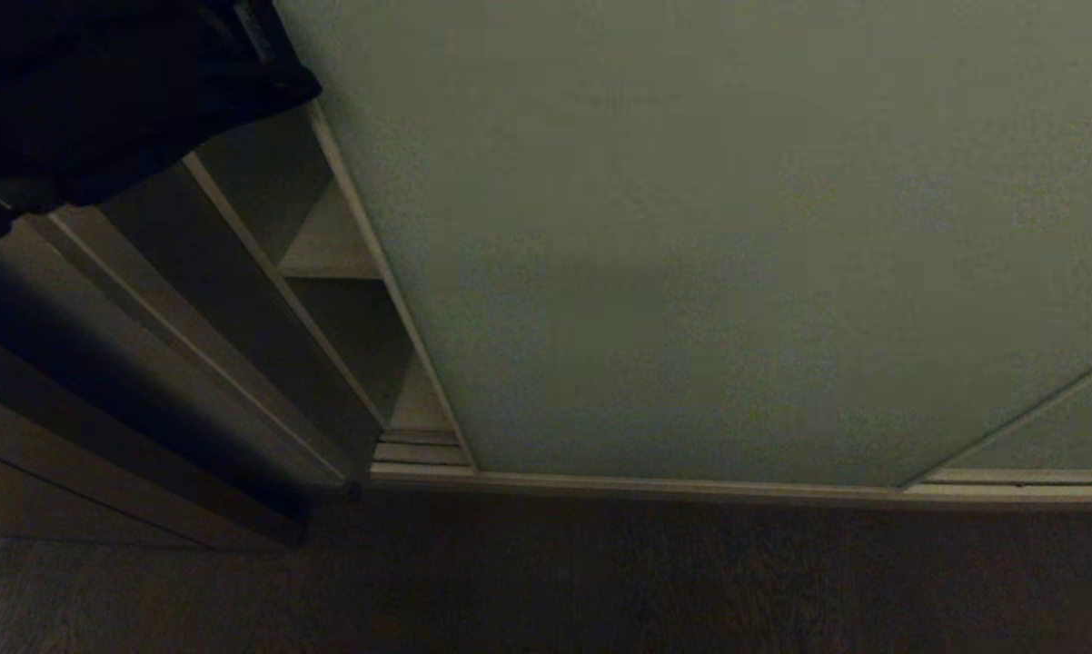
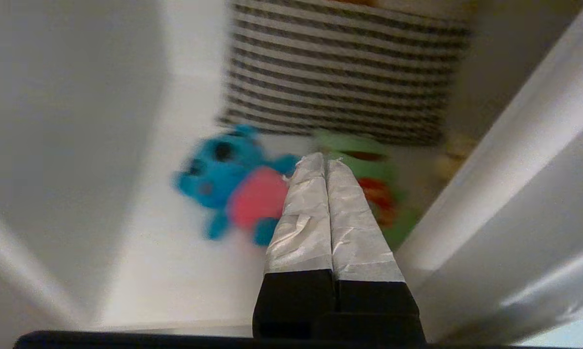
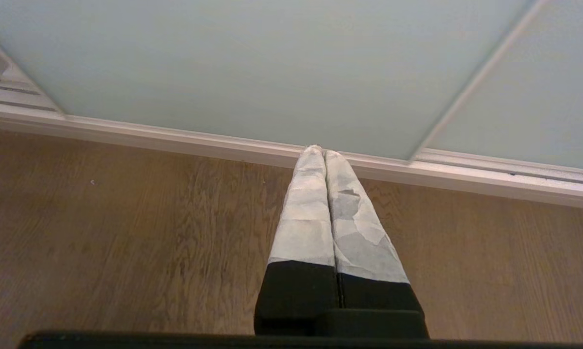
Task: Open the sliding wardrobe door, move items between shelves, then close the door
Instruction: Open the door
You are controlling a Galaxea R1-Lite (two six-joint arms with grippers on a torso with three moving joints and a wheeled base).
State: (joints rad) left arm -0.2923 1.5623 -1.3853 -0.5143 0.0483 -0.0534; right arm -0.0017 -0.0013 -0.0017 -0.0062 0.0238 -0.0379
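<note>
Blue toy (image 2: pixel 228 186) and green frog (image 2: pixel 369 186) lie on the white shelf (image 2: pixel 175 271), just beyond the left pincer (image 2: pixel 320 160), whose tips are pressed together, empty. It should spread them before reaching the blue toy. The right pincer (image 3: pixel 319 151), also together, hangs by the door (image 3: pixel 248 63).

Both hands (image 2: pixel 325 162) (image 3: pixel 319 151) closed, empty

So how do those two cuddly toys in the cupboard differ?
The blue toy has a pink belly; the green toy shows red markings instead. The blue toy is in plain sight beside the shut left pincer, while the green toy is partly hidden behind it. Both lie on the white shelf before the striped cloth.
</note>
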